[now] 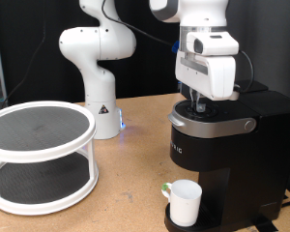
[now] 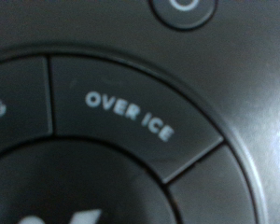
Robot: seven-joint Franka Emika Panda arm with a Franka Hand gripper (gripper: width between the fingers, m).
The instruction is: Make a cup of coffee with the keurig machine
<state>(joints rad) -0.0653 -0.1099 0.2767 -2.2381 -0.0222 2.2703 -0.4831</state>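
Fingers [image 1: 202, 104] atop keurig machine [image 1: 222, 145] lid

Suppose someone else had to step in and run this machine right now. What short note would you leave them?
Gripper: down on the lid of the keurig machine; whether its jaws are open or shut does not show. It holds nothing that can be seen.
Wrist view: very close to the round button panel, the "OVER ICE" button filling the picture.
Cup: white, upright on the drip tray under the spout, at the exterior view's bottom.
Done: cup placed, lid looks closed.
Left: no coffee seen pouring; whether a button has been pressed cannot be told.
Also there: a white two-tier round shelf at the exterior view's left.
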